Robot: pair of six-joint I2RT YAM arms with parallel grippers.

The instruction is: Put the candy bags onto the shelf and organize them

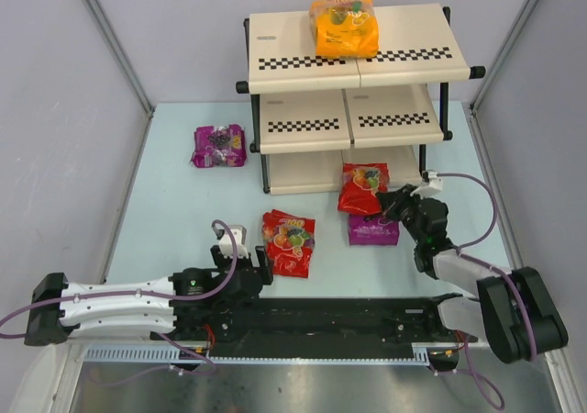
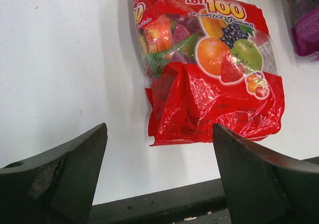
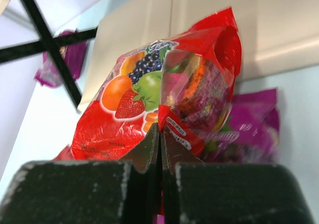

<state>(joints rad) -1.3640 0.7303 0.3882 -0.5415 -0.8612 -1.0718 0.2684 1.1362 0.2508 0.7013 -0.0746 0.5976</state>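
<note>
In the upper middle of the top view stands the shelf (image 1: 348,64), its three stepped tiers coming down toward the arms, the lowest tier nearest them. The pale table (image 1: 165,202) carries everything else. One orange candy bag (image 1: 344,29) lies on the top tier, across the seam between its two boards. I see nothing on the middle tier.

Right of centre, the held red bag (image 1: 362,190) sits at the front edge of the lowest tier's right half, with the right gripper (image 1: 385,206) just below and right of it. In the right wrist view that claw (image 3: 160,139) is pinched flat on the bottom seam of the held red bag (image 3: 159,94), jaws all but meeting. The bag's long axis runs away from the fingers, up-frame toward the cream board behind it.

That is the relation that counts: the shelf is straight ahead of the claw and the bag leads. I judge the placement needs a forward reach, probably with some lift to clear the board's lip. Whether this bag touches the near purple bag (image 1: 372,231) below it I cannot tell.

The loose red bag (image 1: 290,242) lies just up and right of the left gripper (image 1: 264,271). In the left wrist view its jaws stand wide apart and empty, and the loose red bag (image 2: 209,69) is ahead and right of the gap. The far purple bag (image 1: 219,146) lies at left beside the shelf's leg, nearer the left arm.
</note>
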